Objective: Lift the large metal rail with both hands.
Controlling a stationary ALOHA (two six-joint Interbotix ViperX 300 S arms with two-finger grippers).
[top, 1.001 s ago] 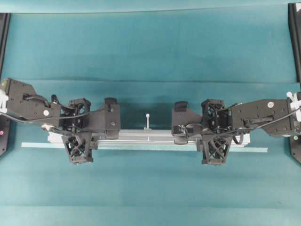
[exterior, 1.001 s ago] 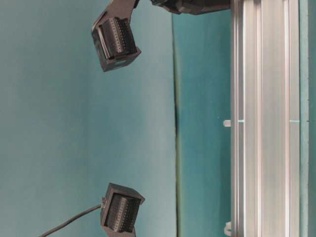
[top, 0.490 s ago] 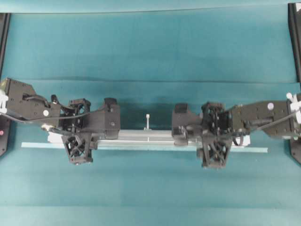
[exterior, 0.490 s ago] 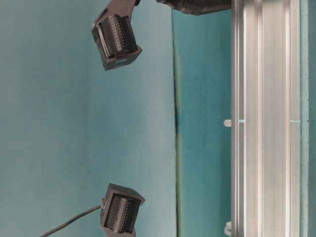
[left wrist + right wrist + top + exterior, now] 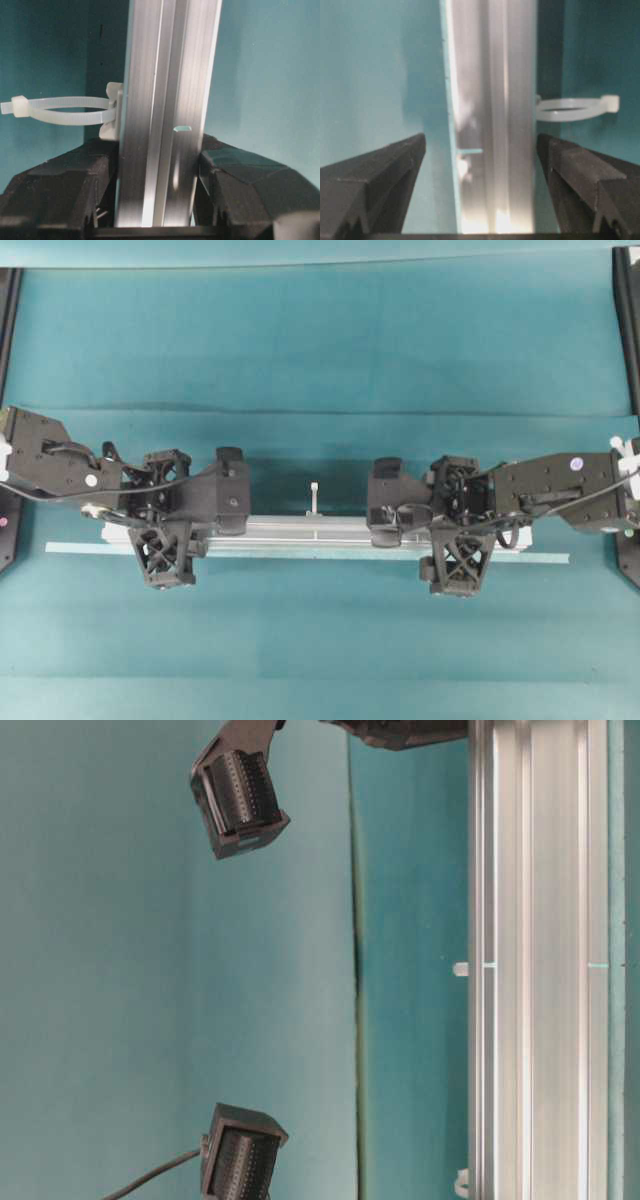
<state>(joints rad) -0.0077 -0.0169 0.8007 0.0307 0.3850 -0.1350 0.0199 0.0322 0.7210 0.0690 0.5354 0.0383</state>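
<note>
In the left wrist view, the left gripper [image 5: 157,200] is clamping the rail [image 5: 167,100]: its two black fingers [image 5: 60,195] are pressing against both long sides of the bar, partly closed to just the bar's width. A white zip-tie loop [image 5: 60,107] is sticking out from the bar's side toward 9 o'clock, just beyond the near finger, so the grip is sitting clear of it.

In the right wrist view, the right gripper [image 5: 480,185] is standing wide open and holding nothing; teal surface [image 5: 385,75] is showing between each finger and the bar, so it is straddling the bar without touching it. Another white loop [image 5: 575,109] is projecting toward 3 o'clock, ahead of the fingertip.

From overhead, the rail [image 5: 320,530] is lying lengthwise along the teal surface [image 5: 320,340], running from 9 to 3 o'clock near the middle, with a thin pale strip [image 5: 80,548] alongside it on the 6 o'clock side. The left gripper [image 5: 165,515] is sitting over the 9 o'clock part, the right gripper [image 5: 455,520] over the 3 o'clock part, probably spaced this way to balance the load. A small white peg [image 5: 314,495] is standing at the middle, on the 12 o'clock edge.

As I judge it, the right fingers need closing before any lift
</note>
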